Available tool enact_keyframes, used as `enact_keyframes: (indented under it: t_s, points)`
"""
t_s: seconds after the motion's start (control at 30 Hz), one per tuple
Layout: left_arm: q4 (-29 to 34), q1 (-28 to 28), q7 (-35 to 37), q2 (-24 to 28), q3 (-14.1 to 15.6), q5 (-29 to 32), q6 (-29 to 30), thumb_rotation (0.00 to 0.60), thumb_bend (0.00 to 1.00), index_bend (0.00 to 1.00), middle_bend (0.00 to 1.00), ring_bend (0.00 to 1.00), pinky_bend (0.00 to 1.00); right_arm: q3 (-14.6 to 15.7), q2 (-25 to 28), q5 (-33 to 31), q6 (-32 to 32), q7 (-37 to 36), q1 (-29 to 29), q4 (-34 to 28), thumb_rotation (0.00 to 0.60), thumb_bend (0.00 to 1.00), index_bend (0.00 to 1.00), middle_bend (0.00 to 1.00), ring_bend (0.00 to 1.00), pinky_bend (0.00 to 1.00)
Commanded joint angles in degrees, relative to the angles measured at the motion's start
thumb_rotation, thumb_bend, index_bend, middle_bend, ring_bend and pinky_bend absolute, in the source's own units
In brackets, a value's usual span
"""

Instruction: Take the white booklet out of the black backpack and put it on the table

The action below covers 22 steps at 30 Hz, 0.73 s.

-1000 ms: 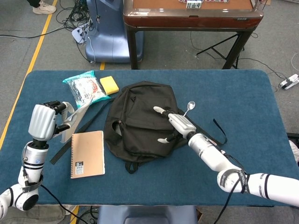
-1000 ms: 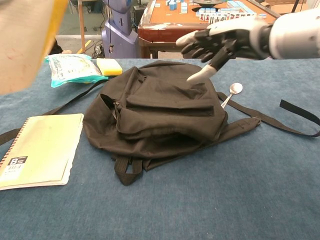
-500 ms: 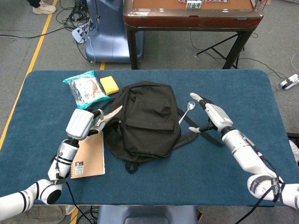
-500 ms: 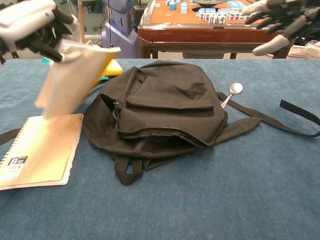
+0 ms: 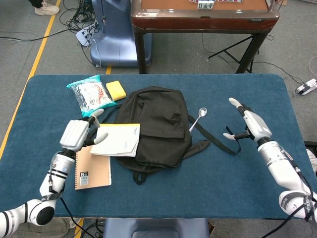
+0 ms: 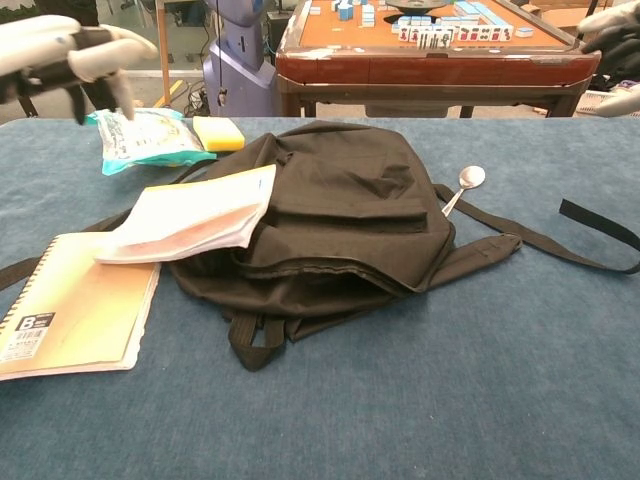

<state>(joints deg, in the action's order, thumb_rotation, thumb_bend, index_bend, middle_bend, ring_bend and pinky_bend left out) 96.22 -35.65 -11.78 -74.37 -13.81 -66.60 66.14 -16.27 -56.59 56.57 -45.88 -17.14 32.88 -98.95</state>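
The black backpack [image 5: 158, 126] [image 6: 340, 220] lies flat in the middle of the blue table. The white booklet [image 5: 119, 140] [image 6: 190, 215] is out of it, lying face up across the backpack's left edge and the top of a brown notebook. My left hand [image 5: 77, 134] [image 6: 60, 55] hovers over the booklet's left end with fingers apart; the chest view shows it raised clear of the pages, holding nothing. Well to the right of the backpack, my right hand [image 5: 250, 124] [image 6: 615, 25] is spread and empty above the table.
A brown spiral notebook [image 5: 92, 164] [image 6: 70, 305] lies under the booklet at the front left. A snack bag [image 5: 90, 94] [image 6: 145, 138] and yellow sponge [image 5: 116, 89] [image 6: 218, 132] sit at the back left. A spoon [image 5: 199, 115] [image 6: 465, 182] and a loose strap [image 6: 590, 235] lie right of the backpack.
My left hand lowered the booklet onto the backpack's left edge and the notebook, then let it go. My right hand drew further right, away from the backpack.
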Motion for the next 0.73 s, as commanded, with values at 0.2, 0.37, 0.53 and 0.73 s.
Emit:
enact_keyframes:
  t_s: [0.2,0.37,0.53,0.73]
  points:
    - [-2.13,7.84,3.89,4.53,3.01,-0.37,6.59,0.538,0.11,0.26,0.45,0.38,0.46,3.15,-0.19,7.02,-9.46,-2.13,-7.39,1.71,0.6,0.26,0.15,0.2,0.08,0.01]
    - [-2.67,12.95,4.55,6.82,5.68,-1.1,10.54,0.6,0.12,0.29,0.45,0.38,0.45,6.57,-0.71,13.04,-16.55,-2.08,-12.63,3.08,0.6,0.29,0.23,0.23,0.1,0.04]
    - [-2.55,17.56,2.88,8.57,8.52,-3.22,15.14,0.6,0.12,0.3,0.45,0.38,0.43,9.29,0.28,17.82,-21.94,-4.58,-17.31,4.01,0.6,0.29,0.26,0.24,0.11,0.04]
    - [-0.67,23.05,2.76,9.09,11.49,-7.45,21.46,0.6,0.12,0.31,0.45,0.37,0.41,12.21,0.77,21.59,-29.01,-6.57,-23.28,4.78,0.6,0.29,0.27,0.24,0.11,0.04]
